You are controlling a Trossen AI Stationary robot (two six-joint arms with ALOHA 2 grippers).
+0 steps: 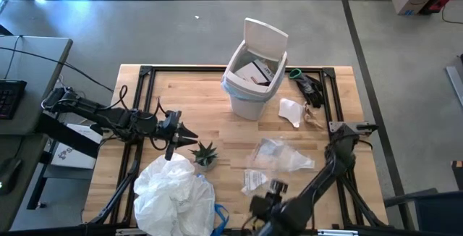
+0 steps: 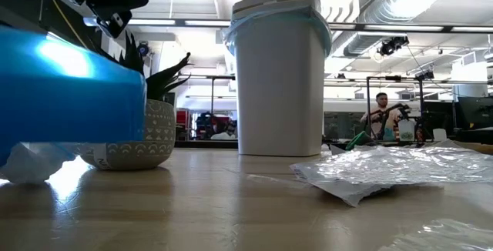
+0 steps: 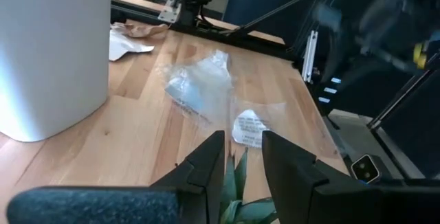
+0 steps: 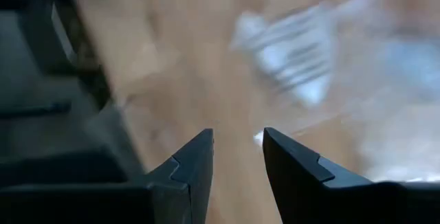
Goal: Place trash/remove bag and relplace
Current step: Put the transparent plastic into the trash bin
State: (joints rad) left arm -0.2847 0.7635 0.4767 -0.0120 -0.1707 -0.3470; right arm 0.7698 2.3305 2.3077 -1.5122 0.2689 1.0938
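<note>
Trash: clear wrappers (image 1: pixel 281 156) on table (image 1: pixel 239 131), not binned.
Left pincer (image 1: pixel 189 133): narrow gap, empty.
Right pincer (image 4: pixel 237 148): narrow gap, empty.
Next: pick up wrapper.

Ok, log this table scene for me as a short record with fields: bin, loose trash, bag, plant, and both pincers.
bin: white bin, lid up, blue liner at its rim
trash: clear wrappers and white paper scrap loose on the table
bag: crumpled bag at the table's near edge
plant: small potted plant beside the bag
left pincer: open, empty, just above the plant
right pincer: open, empty, near the wrappers
</note>
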